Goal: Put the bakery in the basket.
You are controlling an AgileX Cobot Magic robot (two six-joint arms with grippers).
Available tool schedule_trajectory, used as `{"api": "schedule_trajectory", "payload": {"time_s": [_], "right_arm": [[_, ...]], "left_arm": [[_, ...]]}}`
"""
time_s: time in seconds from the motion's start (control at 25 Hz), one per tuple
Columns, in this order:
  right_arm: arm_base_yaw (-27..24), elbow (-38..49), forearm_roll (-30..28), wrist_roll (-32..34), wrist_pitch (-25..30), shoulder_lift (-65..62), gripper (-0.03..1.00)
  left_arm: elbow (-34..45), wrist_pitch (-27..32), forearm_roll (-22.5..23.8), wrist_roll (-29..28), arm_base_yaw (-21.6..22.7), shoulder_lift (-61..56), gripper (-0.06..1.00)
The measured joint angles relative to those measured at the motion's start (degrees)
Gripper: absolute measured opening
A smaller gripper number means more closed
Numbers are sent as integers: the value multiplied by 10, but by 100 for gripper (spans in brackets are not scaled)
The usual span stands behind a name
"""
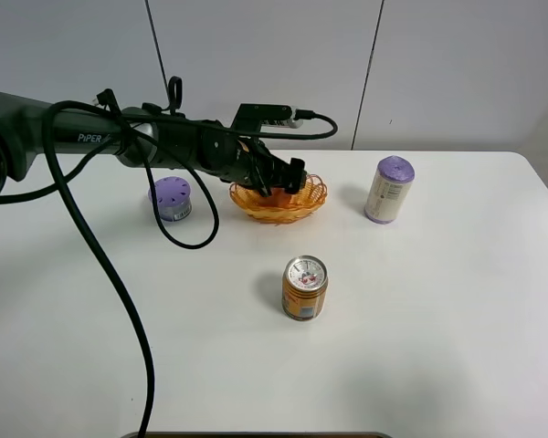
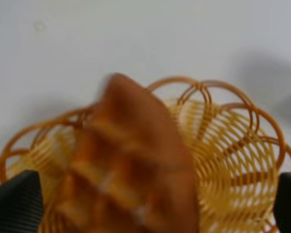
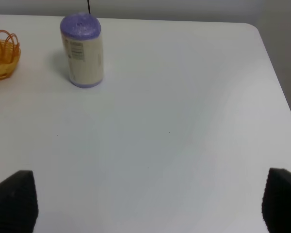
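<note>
Bakery (image 2: 131, 160) between jaws of wide-open left claw (image 2: 151, 201), over basket (image 2: 233, 160).

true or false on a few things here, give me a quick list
1. The left tool is over the basket. True.
2. The can stands in the basket. False: it stands on the table, apart from the basket.
3. The right tool is open and empty. True.
4. The tall tub lies on its side. False: it stands upright.
</note>
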Motion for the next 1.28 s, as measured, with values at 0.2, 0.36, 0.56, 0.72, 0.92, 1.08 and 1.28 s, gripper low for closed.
{"api": "schedule_trajectory", "payload": {"time_s": [0.2, 0.36, 0.56, 0.72, 0.92, 1.08, 1.28], "right_arm": [[0, 0, 0, 0, 0, 0, 91], [0, 0, 0, 0, 0, 0, 91], [0, 0, 0, 0, 0, 0, 91], [0, 0, 0, 0, 0, 0, 91], [0, 0, 0, 0, 0, 0, 91], [0, 0, 0, 0, 0, 0, 91], [0, 0, 0, 0, 0, 0, 91]], "left_arm": [[0, 14, 0, 0, 1, -7, 99], [0, 37, 14, 1, 11, -32, 99], [0, 112, 49, 2, 36, -71, 99], [0, 204, 74, 2, 59, -106, 99], [0, 314, 97, 2, 87, -159, 99], [0, 388, 107, 2, 109, -199, 99], [-1, 467, 135, 2, 136, -240, 99]]}}
